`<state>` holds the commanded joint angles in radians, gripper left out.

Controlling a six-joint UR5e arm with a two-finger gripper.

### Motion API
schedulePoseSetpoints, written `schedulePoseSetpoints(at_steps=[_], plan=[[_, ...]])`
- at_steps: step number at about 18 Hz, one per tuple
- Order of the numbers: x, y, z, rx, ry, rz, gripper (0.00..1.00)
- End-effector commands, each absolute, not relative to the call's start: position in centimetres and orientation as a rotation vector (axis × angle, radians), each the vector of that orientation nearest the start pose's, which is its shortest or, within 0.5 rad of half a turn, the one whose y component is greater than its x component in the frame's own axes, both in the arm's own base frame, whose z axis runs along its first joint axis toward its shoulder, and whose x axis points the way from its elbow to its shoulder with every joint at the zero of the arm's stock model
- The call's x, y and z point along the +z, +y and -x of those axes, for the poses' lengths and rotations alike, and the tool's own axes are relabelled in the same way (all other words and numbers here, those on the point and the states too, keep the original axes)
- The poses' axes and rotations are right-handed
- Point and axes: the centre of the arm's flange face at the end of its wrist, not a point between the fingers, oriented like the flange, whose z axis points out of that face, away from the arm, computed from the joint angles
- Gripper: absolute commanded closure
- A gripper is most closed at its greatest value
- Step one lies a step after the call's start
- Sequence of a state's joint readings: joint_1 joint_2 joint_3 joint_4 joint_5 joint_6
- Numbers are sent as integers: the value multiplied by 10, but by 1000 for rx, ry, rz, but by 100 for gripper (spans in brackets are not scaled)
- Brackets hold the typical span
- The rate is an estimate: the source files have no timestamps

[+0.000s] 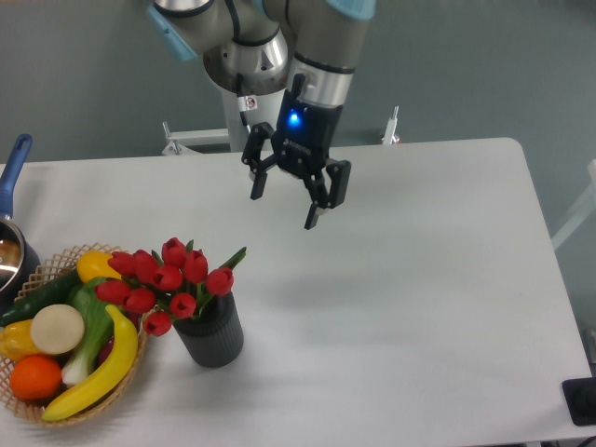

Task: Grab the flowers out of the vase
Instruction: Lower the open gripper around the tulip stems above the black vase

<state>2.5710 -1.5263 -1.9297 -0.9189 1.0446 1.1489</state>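
**Pincer above bench, flowers in vase**

Pincer [282,207] spread wide, empty — hanging up-right of the flowers [166,277], well apart. Flowers sit in the vase [210,337] on the bench [419,279], just beside a fruit basket [56,265], maybe touching.

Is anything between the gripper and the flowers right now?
Nothing visible. The gripper hangs open above the table, up and to the right of the flowers in the vase. Only bare tabletop shows between them. The basket of toy fruit sits on the flowers' far side, away from the gripper.
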Motion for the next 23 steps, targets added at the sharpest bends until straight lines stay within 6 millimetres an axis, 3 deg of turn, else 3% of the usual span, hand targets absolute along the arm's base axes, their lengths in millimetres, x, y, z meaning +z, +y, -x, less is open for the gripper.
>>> schedulePoseSetpoints(at_steps=[9,15,23], plan=[[375,431,279,7,365,2484,0],[364,449,269,-97,386,2424,0],[352,471,271,-219,258,2348,0]])
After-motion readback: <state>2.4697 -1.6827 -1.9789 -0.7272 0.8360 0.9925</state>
